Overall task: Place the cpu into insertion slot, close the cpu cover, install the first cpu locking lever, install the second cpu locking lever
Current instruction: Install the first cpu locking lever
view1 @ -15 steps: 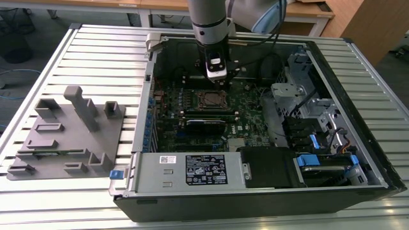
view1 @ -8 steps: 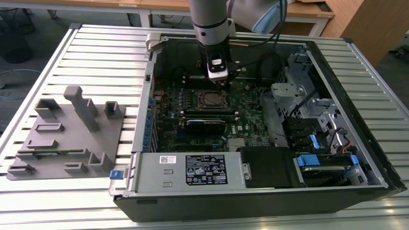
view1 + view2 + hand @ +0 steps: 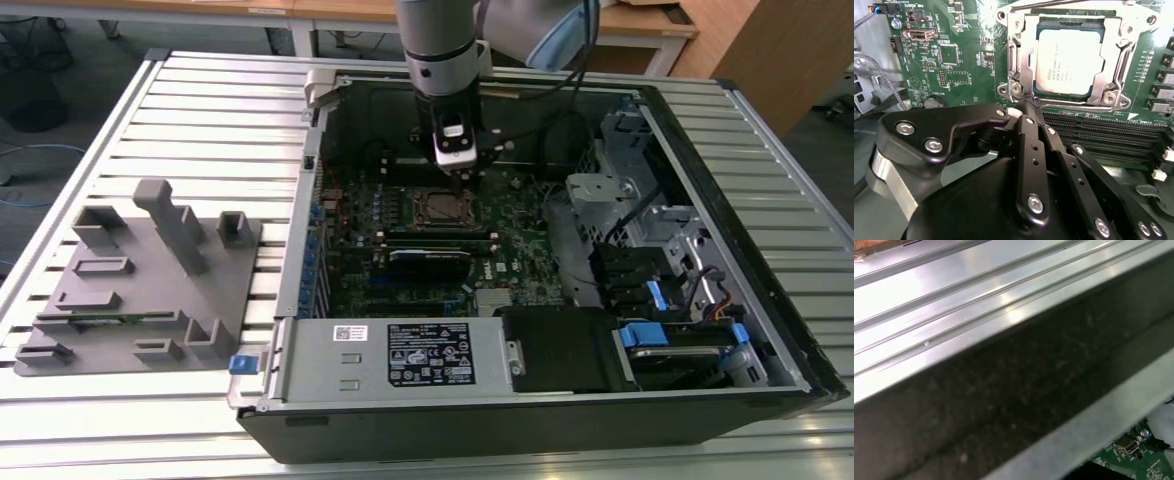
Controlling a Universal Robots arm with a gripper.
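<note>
Cpu seated, cover down; my gripper, fingers together, presses at the socket's edge, working a locking lever

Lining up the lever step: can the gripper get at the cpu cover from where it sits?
Probably yes. In the second wrist view the gripper, fingers together, sits right at the corner of the cpu cover, which lies closed over the cpu. Nothing stands between them.
</note>
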